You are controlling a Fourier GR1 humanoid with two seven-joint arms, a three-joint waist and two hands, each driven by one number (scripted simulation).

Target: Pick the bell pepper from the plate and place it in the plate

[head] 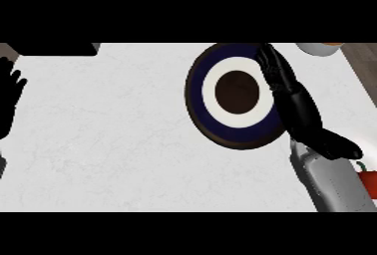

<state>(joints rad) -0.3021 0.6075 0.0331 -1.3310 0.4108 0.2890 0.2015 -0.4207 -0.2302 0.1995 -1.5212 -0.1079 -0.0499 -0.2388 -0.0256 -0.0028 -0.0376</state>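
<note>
A round plate with a dark blue rim, a white ring and a brown centre is tipped up off the white counter, right of the middle. My right hand stretches over the plate's right edge with its fingers straight, holding nothing. At the right edge, beside my right forearm, a red bell pepper with a green stem shows only in part. My left hand rests at the left edge with its fingers up.
A pale bowl with something orange in it sits at the top right, cut off by the view's edge. A dark object lies along the counter's far left edge. The brown floor shows past the counter's right side.
</note>
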